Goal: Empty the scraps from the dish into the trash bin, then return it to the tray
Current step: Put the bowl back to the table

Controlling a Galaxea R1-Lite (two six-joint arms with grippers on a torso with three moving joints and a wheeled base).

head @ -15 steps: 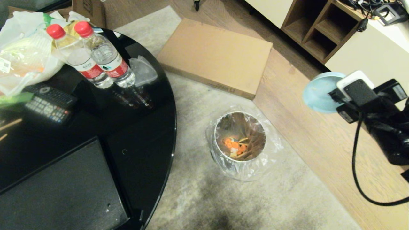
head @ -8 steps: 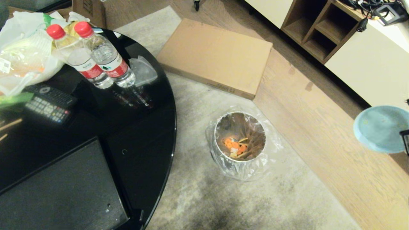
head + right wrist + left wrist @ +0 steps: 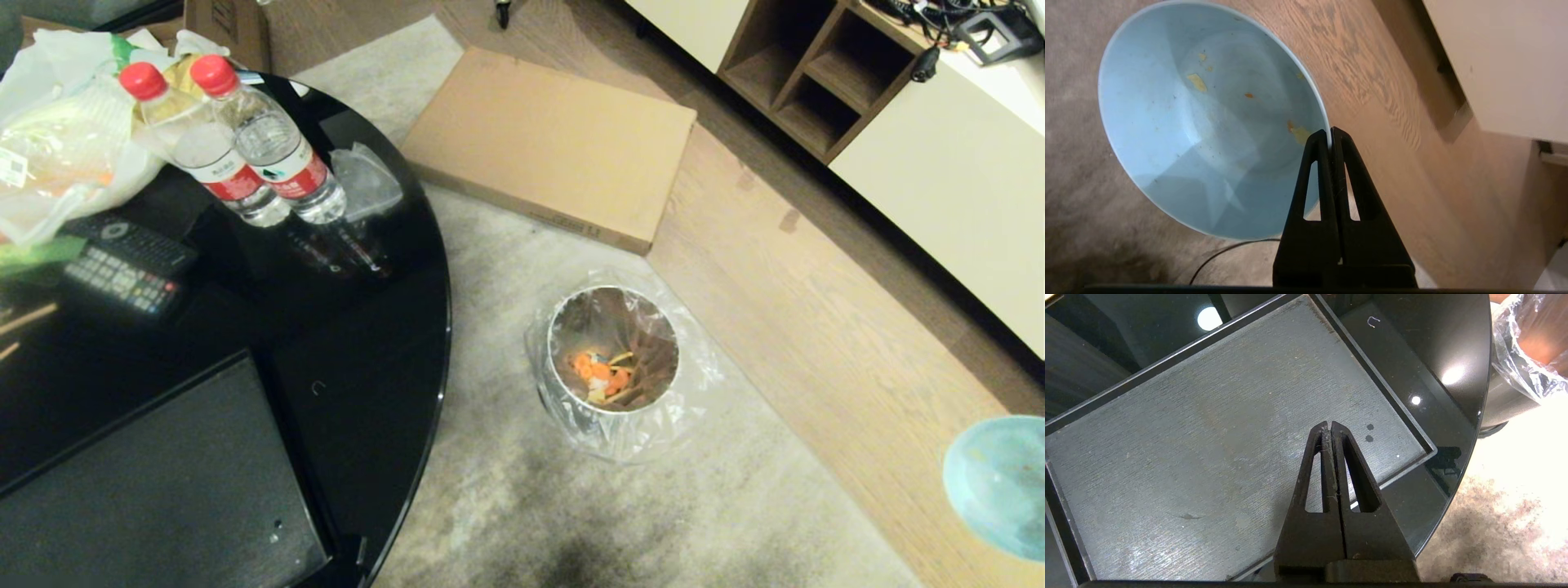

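The pale blue dish (image 3: 1000, 486) hangs at the right edge of the head view, above the floor and well right of the trash bin (image 3: 614, 359). My right gripper (image 3: 1330, 132) is shut on the rim of the dish (image 3: 1208, 118), which holds only a few small yellow and orange crumbs. Orange and pale scraps (image 3: 602, 376) lie at the bottom of the shiny, bag-lined bin on the rug. The black tray (image 3: 147, 490) sits bare on the round black table (image 3: 367, 327). My left gripper (image 3: 1329, 425) is shut and empty above the tray (image 3: 1208, 437).
Two water bottles (image 3: 245, 139), a remote (image 3: 122, 261) and bagged food (image 3: 57, 139) crowd the table's far side. A flat cardboard box (image 3: 555, 143) lies on the floor behind the bin. A shelf unit (image 3: 824, 65) stands at the back right.
My right arm has swung down and toward me along the right side, carrying the dish; the arm has left the head view and only the dish shows there. Nothing else moved.
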